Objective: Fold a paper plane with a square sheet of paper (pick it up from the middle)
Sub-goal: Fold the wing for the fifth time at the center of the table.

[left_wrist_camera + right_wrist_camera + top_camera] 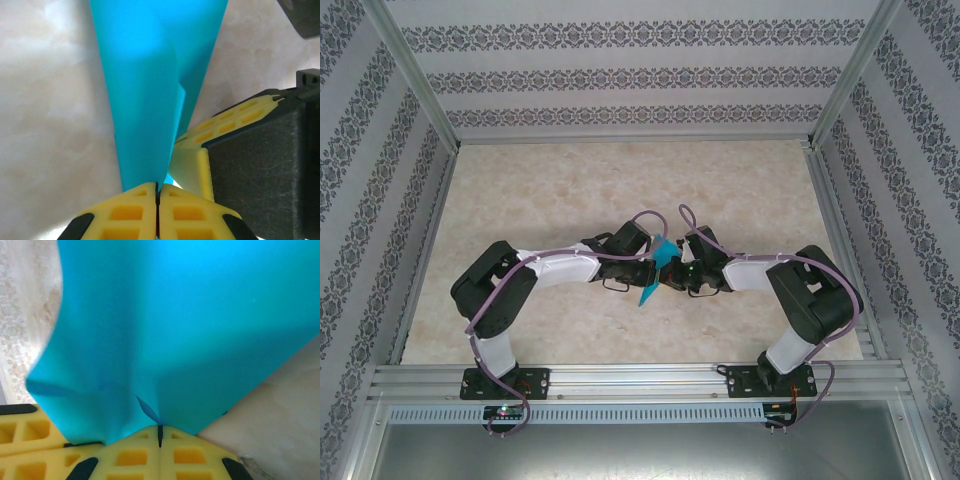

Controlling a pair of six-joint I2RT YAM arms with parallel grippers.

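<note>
From overhead, the folded turquoise-blue paper sheet (660,260) is a small sliver between the two wrists. It is too small for its creases to be read, and the arms' black housings hide where it is gripped. In the left wrist view the sheet runs off the top edge, and its narrow end vanishes between the closed yellow pads of the left tool (158,197). At the right tool (160,432) the sheet is cut off at the top and right edges. The beige marbled worktop (280,405) beside it is blurred.
</note>
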